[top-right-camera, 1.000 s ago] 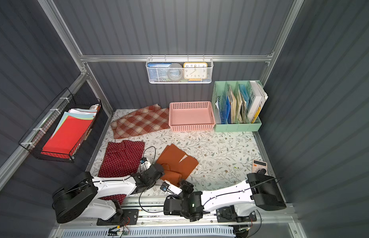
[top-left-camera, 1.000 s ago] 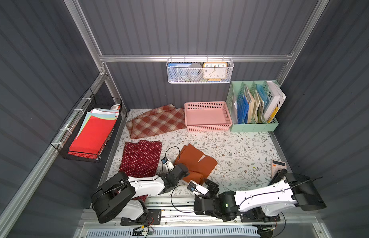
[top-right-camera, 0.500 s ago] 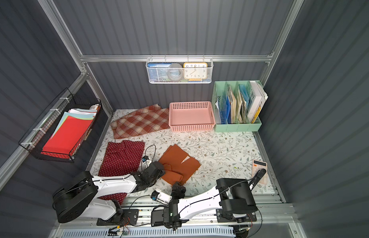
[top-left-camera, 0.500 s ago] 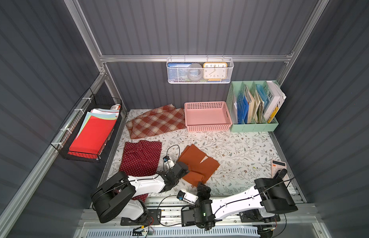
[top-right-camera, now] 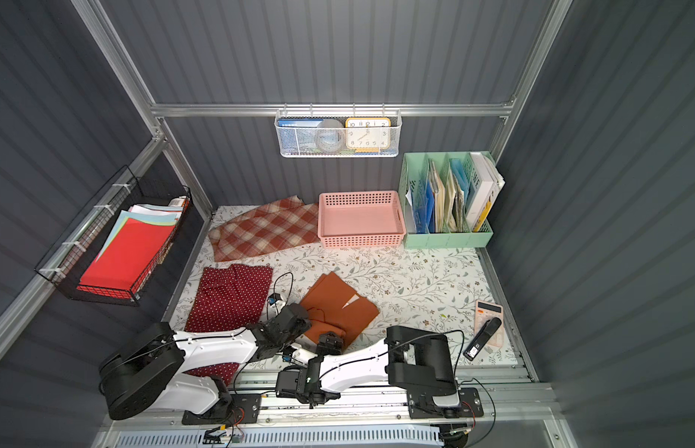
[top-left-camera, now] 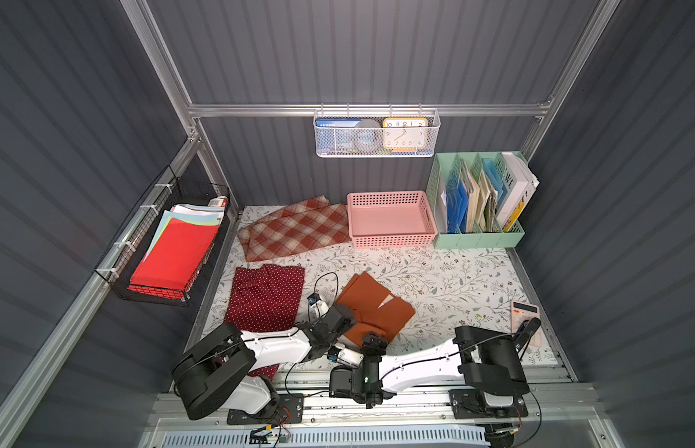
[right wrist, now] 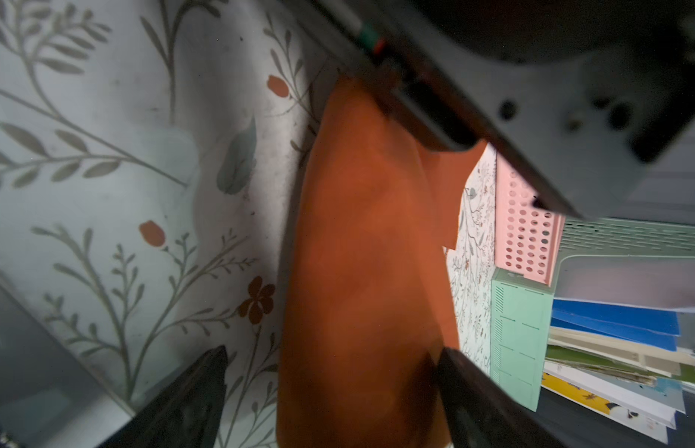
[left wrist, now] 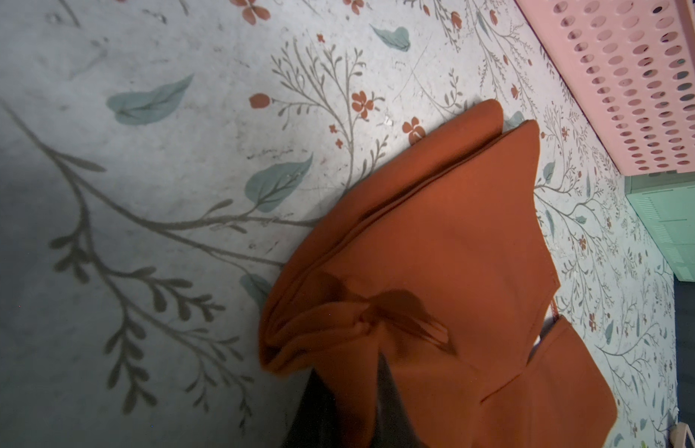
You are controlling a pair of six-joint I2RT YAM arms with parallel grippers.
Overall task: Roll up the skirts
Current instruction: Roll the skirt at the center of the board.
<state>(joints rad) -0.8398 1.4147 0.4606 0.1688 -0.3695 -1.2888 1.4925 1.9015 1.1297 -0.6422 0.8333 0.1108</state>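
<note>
The rust-orange skirt (top-left-camera: 375, 304) lies on the floral mat, its near edge bunched into a thick fold. My left gripper (top-left-camera: 340, 320) is shut on that fold's left end, and in the left wrist view orange cloth (left wrist: 435, 240) fills the space between the gripper (left wrist: 348, 362) jaws. My right gripper (top-left-camera: 371, 341) stands open astride the fold (right wrist: 361, 252). One of its fingers (right wrist: 466, 384) is at the cloth's edge, the other stands over bare mat. The polka-dot skirt (top-left-camera: 266, 298) lies flat at the left. The plaid skirt (top-left-camera: 295, 230) lies flat at the back.
A pink basket (top-left-camera: 390, 242) and a green file rack (top-left-camera: 477, 236) stand at the back. A calculator (top-left-camera: 524, 310) with a black tool on it lies at the right edge. A black wire basket (top-left-camera: 144, 294) of red paper hangs on the left wall. A cable (top-left-camera: 322, 279) loops beside the orange skirt.
My right gripper's jaws have spread wider, and the right arm's elbow has swung leftward along the front rail. The left gripper has kept its hold in the same place.
</note>
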